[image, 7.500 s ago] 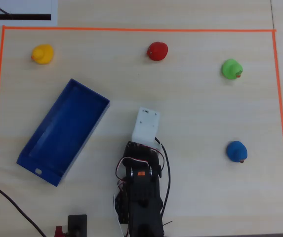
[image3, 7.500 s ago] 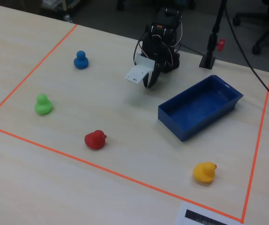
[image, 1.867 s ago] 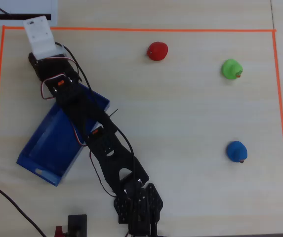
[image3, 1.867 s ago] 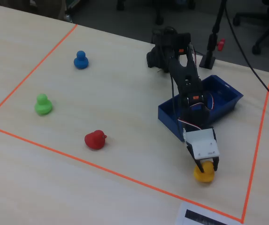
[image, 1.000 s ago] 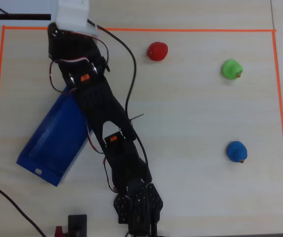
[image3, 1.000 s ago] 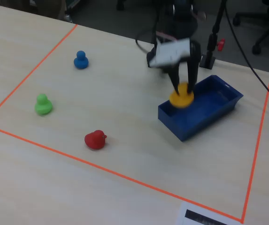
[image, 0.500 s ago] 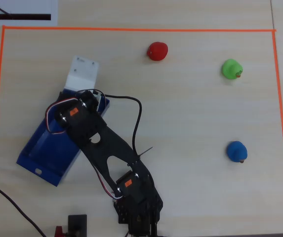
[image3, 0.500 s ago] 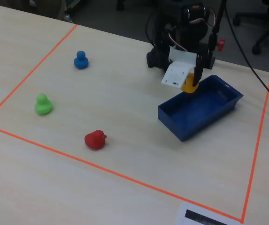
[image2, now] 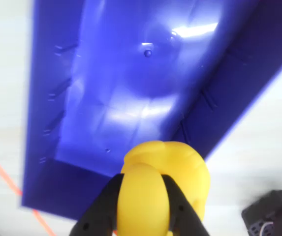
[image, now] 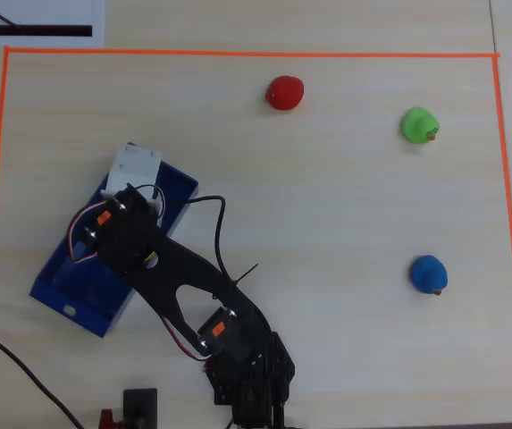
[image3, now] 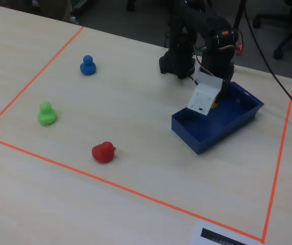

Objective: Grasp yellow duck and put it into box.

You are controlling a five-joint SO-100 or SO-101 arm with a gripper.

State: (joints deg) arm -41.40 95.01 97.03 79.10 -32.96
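Observation:
In the wrist view my gripper (image2: 141,183) is shut on the yellow duck (image2: 163,169), with a black finger (image2: 101,206) on each side of it. The duck hangs above the inside of the blue box (image2: 131,88), near the middle of one long side. In the overhead view the arm and its white camera mount cover the gripper (image: 135,183) and hide the duck; the box (image: 72,290) lies slanted at the left. In the fixed view the gripper (image3: 214,102) is over the box (image3: 207,140), and a sliver of the duck (image3: 215,105) shows behind the white mount.
A red duck (image: 284,92), a green duck (image: 419,125) and a blue duck (image: 429,273) stand apart on the wooden table, far from the box. Orange tape (image: 238,54) frames the work area. The arm's base (image: 247,375) is at the front edge.

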